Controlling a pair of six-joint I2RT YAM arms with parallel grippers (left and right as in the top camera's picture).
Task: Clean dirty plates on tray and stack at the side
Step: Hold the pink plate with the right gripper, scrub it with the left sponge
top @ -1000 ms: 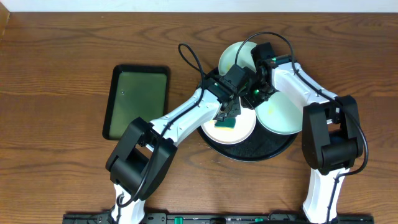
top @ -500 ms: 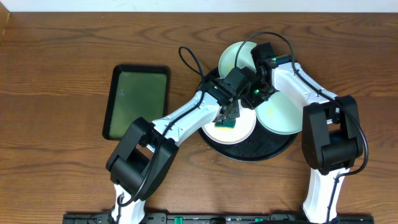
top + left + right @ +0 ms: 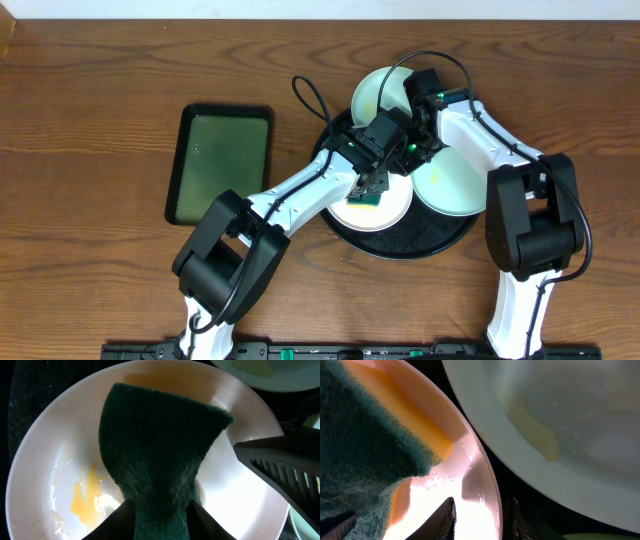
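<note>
1. We see the left gripper (image 3: pixel 161 527) clamped on a green sponge (image 3: pixel 160 445), which presses on the white plate (image 3: pixel 45 460).
2. The right gripper (image 3: pixel 482 520) straddles that plate's rim; we cannot tell if it pinches.
3. The white plate lies on the tray (image 3: pixel 420 240), with a mint plate (image 3: pixel 455 185) just beside it.

Overhead evenly lit; wrist close-ups soft, white plate (image 3: pixel 50 460) glaring.
</note>
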